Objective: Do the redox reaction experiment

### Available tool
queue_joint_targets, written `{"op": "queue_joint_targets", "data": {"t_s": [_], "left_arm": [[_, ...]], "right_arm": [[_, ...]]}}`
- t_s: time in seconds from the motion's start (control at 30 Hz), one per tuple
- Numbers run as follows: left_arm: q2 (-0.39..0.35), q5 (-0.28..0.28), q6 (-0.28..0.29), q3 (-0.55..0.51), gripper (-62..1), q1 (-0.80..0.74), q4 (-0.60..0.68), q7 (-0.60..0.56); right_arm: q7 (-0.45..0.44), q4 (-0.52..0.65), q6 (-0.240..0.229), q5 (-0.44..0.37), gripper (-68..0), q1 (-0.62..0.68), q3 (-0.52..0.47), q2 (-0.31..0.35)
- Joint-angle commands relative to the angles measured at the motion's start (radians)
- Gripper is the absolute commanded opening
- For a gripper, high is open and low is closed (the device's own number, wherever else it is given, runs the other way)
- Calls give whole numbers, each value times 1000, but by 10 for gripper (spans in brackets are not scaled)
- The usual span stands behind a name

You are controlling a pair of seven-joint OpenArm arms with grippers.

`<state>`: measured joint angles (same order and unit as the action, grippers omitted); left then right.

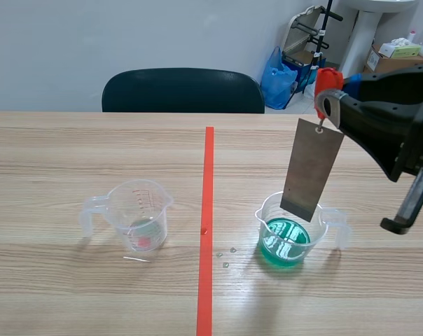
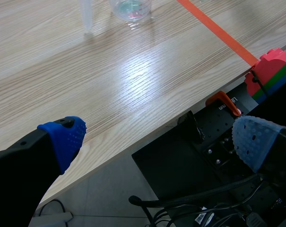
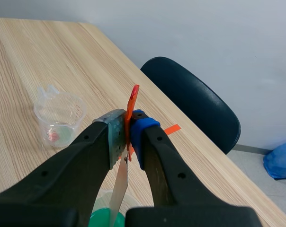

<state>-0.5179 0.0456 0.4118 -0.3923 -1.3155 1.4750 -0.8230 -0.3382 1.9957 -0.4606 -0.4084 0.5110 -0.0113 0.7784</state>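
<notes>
Fingers [image 3: 101,142] of the right gripper [image 3: 128,135] are clamping the orange-red tab [image 3: 132,97] from which the grey metal plate [image 1: 311,168] is hanging just below, its lower edge still above the mouth of the beaker of green liquid [image 1: 288,234] but seemingly not yet dipping, so the immersion is still waiting, while the left gripper [image 2: 157,137] is standing open beside the table [image 2: 110,71] edge.

Right arm [image 1: 388,126] enters from the right, raised above the table [image 1: 71,294]. Right gripper [image 1: 326,101] points left, fingers pressed together on an orange-red tab [image 3: 132,100]. Left gripper [image 2: 159,139] sits low at the near table edge, fingers spread wide, blue pads [image 2: 65,137] bare.
</notes>
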Motion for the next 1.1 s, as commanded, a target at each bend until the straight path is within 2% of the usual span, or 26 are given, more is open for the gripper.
{"op": "queue_joint_targets", "data": {"t_s": [0.0, 0.77, 1.07], "left_arm": [[5, 10, -6, -3, 14, -1, 10, -18], [5, 10, -6, -3, 14, -1, 10, -18], [5, 13, -6, -3, 14, -1, 10, -18]], "right_arm": [[-16, 18, 4, -11, -656, -7, -4, 8], [-3, -1, 4, -11, -656, -10, -2, 8], [-80, -69, -1, -10, -656, -32, 14, 8]]}}
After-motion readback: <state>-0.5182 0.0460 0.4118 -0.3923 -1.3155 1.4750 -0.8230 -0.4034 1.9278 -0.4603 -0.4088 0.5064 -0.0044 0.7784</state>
